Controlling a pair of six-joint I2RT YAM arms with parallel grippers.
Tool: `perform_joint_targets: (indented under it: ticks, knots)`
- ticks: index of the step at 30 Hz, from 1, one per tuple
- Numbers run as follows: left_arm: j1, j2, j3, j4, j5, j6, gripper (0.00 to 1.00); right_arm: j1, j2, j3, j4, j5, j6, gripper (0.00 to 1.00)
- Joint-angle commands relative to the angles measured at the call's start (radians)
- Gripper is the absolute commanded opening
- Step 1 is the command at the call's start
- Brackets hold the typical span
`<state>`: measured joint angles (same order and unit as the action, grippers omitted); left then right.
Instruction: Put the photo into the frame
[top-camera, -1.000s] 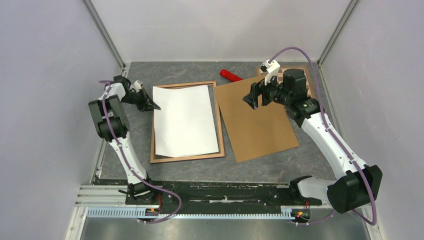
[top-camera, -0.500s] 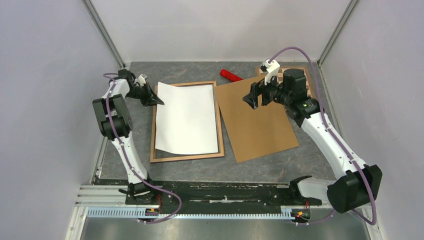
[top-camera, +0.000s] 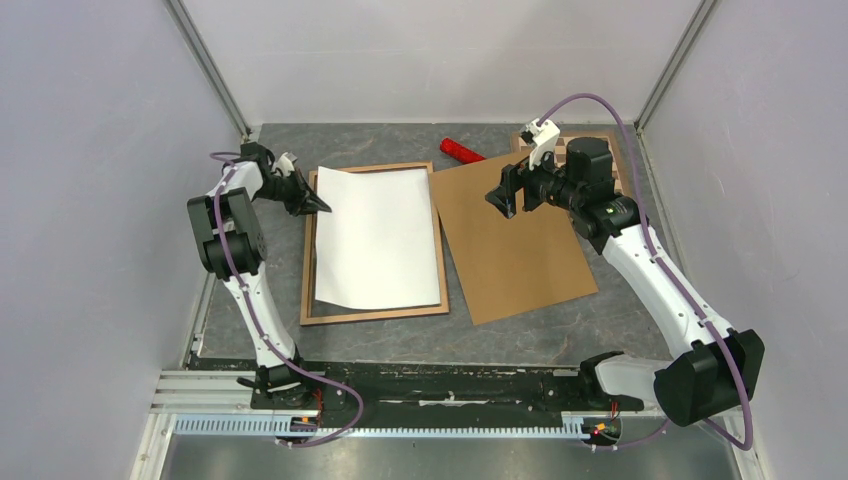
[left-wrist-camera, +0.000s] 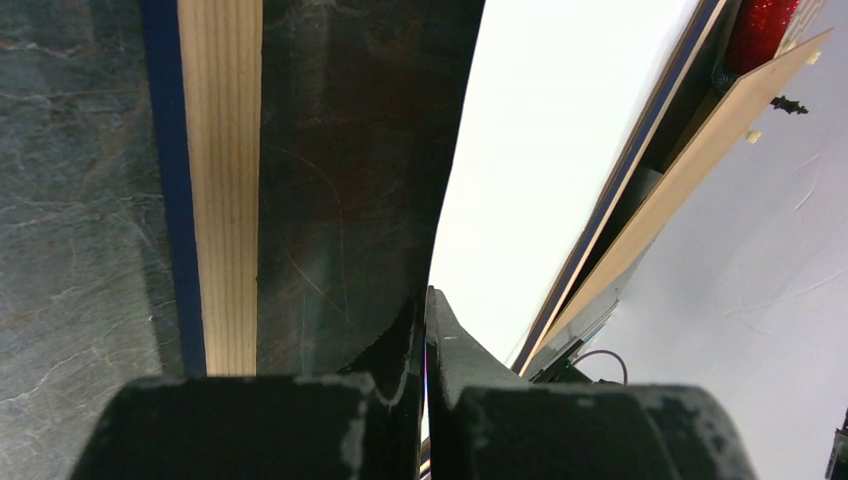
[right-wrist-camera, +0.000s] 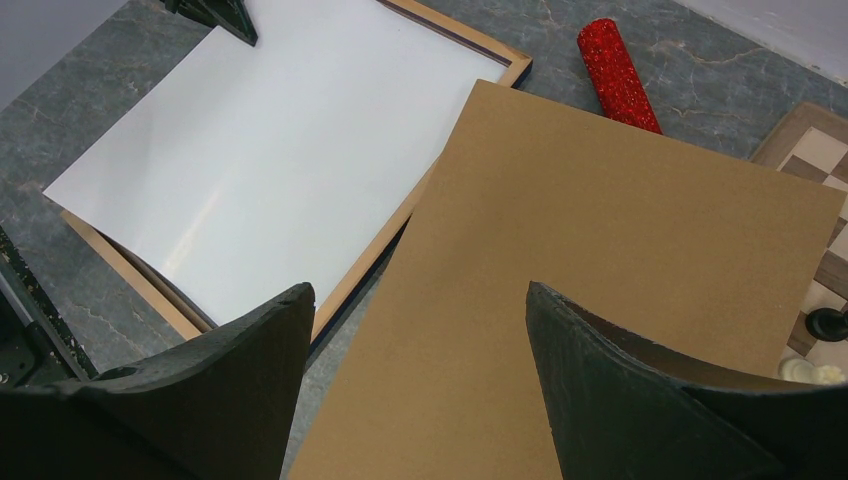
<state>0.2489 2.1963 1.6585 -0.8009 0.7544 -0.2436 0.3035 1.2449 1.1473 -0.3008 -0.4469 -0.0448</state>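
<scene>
The photo (top-camera: 375, 238) lies white side up over the frame (top-camera: 370, 315), a light wood rectangle flat on the table. My left gripper (top-camera: 322, 208) is shut on the photo's far left edge and holds that side a little off the table. In the left wrist view the white sheet (left-wrist-camera: 540, 150) runs out from between the shut fingertips (left-wrist-camera: 425, 300), with the frame's left rail (left-wrist-camera: 222, 180) beside it. My right gripper (top-camera: 500, 200) hangs open over the brown fibreboard panel (right-wrist-camera: 600, 250), nothing between its fingers (right-wrist-camera: 420, 300). The photo (right-wrist-camera: 270, 150) also shows in the right wrist view.
The brown panel (top-camera: 510, 240) lies right of the frame, its left edge next to the frame's right rail. A red cylinder (top-camera: 460, 151) rests at the back behind the panel. A chessboard (top-camera: 618, 150) sits at the back right under the right arm. Grey walls close in on three sides.
The left gripper has moved toward the far right with the photo's edge in it, and the photo has slid rightward over the frame. The right arm has stayed still.
</scene>
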Motion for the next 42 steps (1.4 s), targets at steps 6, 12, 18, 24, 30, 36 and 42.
perform_joint_targets:
  ticks: [6, 12, 18, 24, 30, 36, 42]
  knots:
    - [-0.003, -0.038, -0.005, 0.034, -0.023, -0.022, 0.02, -0.001, -0.002, -0.006, 0.035, -0.002, -0.001, 0.8]
    - [-0.004, -0.049, -0.027, 0.049, -0.035, -0.021, 0.02, -0.002, -0.001, -0.007, 0.035, -0.003, -0.001, 0.8]
    - [-0.003, -0.057, -0.049, 0.075, -0.041, -0.034, 0.02, -0.001, -0.002, -0.005, 0.035, -0.003, 0.0, 0.8]
    - [-0.003, -0.05, -0.036, 0.076, -0.041, -0.039, 0.02, -0.001, -0.005, -0.007, 0.035, -0.003, -0.001, 0.8]
    - [-0.003, -0.055, -0.04, 0.075, -0.05, -0.034, 0.02, -0.001, -0.003, -0.007, 0.036, -0.006, -0.001, 0.8]
    - [-0.004, -0.049, -0.034, 0.075, -0.056, -0.033, 0.02, -0.001, -0.002, -0.005, 0.036, -0.007, 0.002, 0.8]
    - [-0.003, -0.047, -0.028, 0.068, -0.071, -0.023, 0.02, -0.003, -0.005, -0.01, 0.036, -0.004, 0.0, 0.8]
